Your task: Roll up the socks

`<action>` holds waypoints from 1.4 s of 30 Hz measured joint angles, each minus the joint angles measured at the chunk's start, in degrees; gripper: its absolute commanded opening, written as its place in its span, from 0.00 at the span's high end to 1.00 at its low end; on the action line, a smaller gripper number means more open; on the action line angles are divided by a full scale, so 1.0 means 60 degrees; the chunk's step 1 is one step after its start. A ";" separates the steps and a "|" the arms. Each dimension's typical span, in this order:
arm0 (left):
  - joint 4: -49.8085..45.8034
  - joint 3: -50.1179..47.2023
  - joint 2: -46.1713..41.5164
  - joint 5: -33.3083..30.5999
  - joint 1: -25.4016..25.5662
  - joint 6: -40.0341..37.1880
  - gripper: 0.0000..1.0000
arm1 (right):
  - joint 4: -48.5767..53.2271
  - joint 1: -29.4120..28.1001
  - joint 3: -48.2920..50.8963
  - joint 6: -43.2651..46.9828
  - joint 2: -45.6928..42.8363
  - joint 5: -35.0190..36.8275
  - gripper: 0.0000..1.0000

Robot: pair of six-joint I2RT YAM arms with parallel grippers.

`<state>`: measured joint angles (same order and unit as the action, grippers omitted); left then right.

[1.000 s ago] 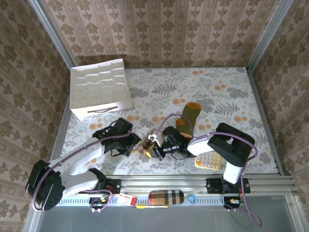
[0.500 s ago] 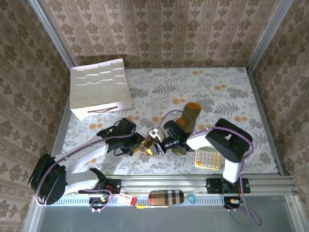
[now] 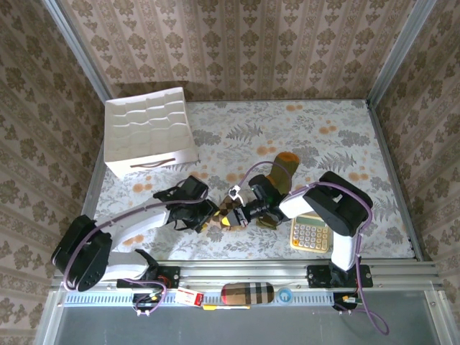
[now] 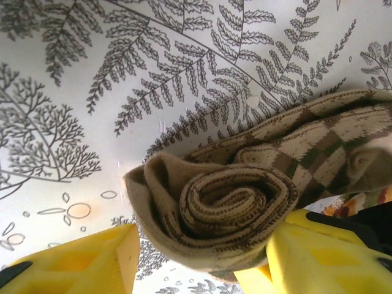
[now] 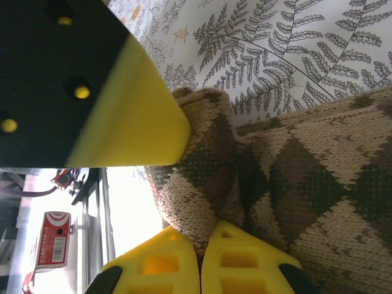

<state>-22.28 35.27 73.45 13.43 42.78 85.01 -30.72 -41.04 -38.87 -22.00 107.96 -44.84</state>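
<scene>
The tan-and-brown argyle sock (image 4: 233, 205) lies wound into a spiral roll on the fern-print cloth. My left gripper (image 4: 202, 260) is open and straddles that roll. Its right finger (image 4: 318, 260) touches the roll, while a thin strip of cloth shows beside its left finger (image 4: 79, 260). My right gripper (image 5: 201, 260) is shut, pinching a fold of the argyle sock (image 5: 275, 177). From above, the left gripper (image 3: 206, 215) and right gripper (image 3: 231, 215) face each other across the roll (image 3: 221, 218). The olive sock (image 3: 279, 176), with its orange toe, lies flat behind the right wrist.
A white divided box (image 3: 149, 133) stands at the back left. A cream calculator (image 3: 310, 235) lies at the front right under the right arm. A plaid case (image 3: 248, 293) rests on the front rail. The left gripper's finger (image 5: 122, 116) looms close in the right wrist view.
The left gripper has crept right toward the roll. The right wrist has shifted slightly away from the front edge while keeping its pinch on the argyle sock.
</scene>
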 measured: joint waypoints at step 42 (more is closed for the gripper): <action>-0.2178 0.1519 0.2004 0.0554 -0.0273 0.0142 1.00 | 0.3169 -0.5475 0.0131 0.5479 -0.3107 1.0469 0.41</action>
<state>-35.35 44.38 85.47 16.75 41.15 85.86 -11.70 -73.89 -38.09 10.87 89.32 17.98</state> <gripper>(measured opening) 0.143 0.588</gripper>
